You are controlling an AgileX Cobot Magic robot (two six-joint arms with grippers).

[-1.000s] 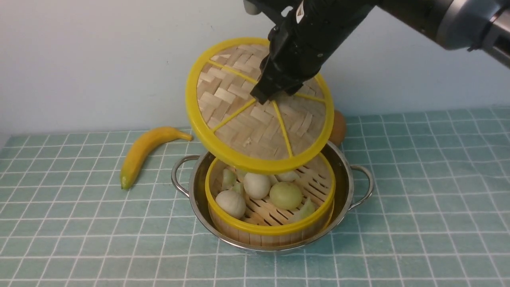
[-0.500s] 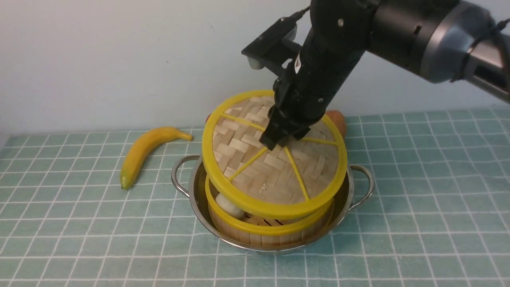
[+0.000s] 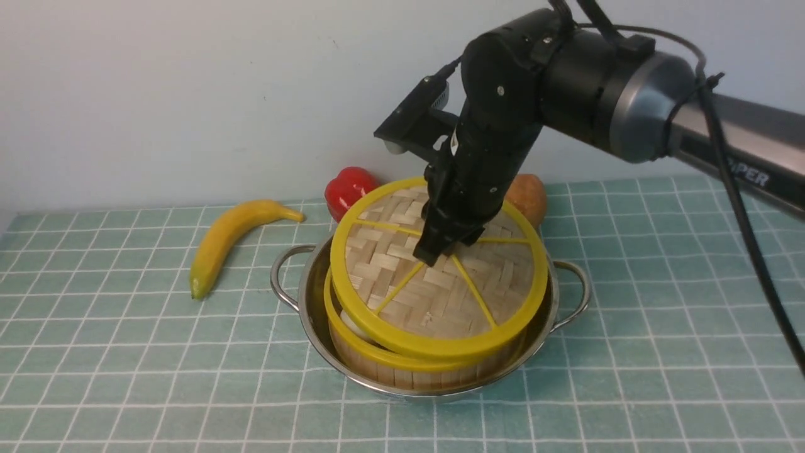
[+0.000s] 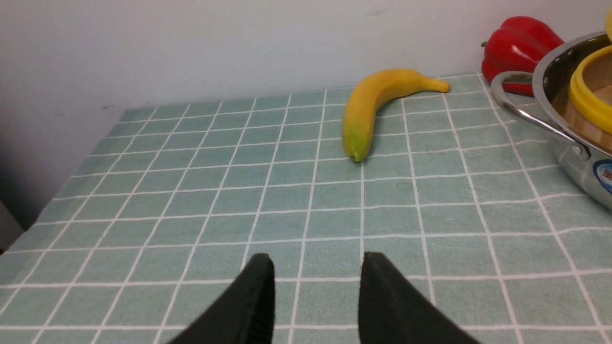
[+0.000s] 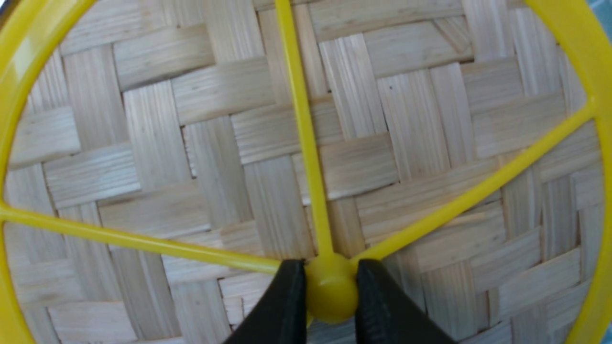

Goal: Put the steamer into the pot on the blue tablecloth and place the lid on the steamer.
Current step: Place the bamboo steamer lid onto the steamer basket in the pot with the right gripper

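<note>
Flat round woven-bamboo lid (image 3: pixel 434 296) with yellow rim sits tilted, off-centre over the slatted bamboo steamer (image 3: pixel 409 372) in the shiny steel pot (image 3: pixel 312 314), right fingers (image 5: pixel 279 306) clamped on its yellow knob (image 5: pixel 331 289), left fingers (image 4: pixel 253 306) apart and empty; we judge release now leaves it cocked.

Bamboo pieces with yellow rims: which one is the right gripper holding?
The lid: the flat woven disc, pinched at its centre knob by the right gripper. The steamer is the deeper slatted basket beneath, inside the pot.

The lid (image 3: pixel 434 296) hides nearly everything inside the steamer (image 3: pixel 409 376), the right arm (image 3: pixel 503 126) masks part of a brown object (image 3: pixel 531 198), and the left wrist view crops the pot (image 4: pixel 569 160).
</note>
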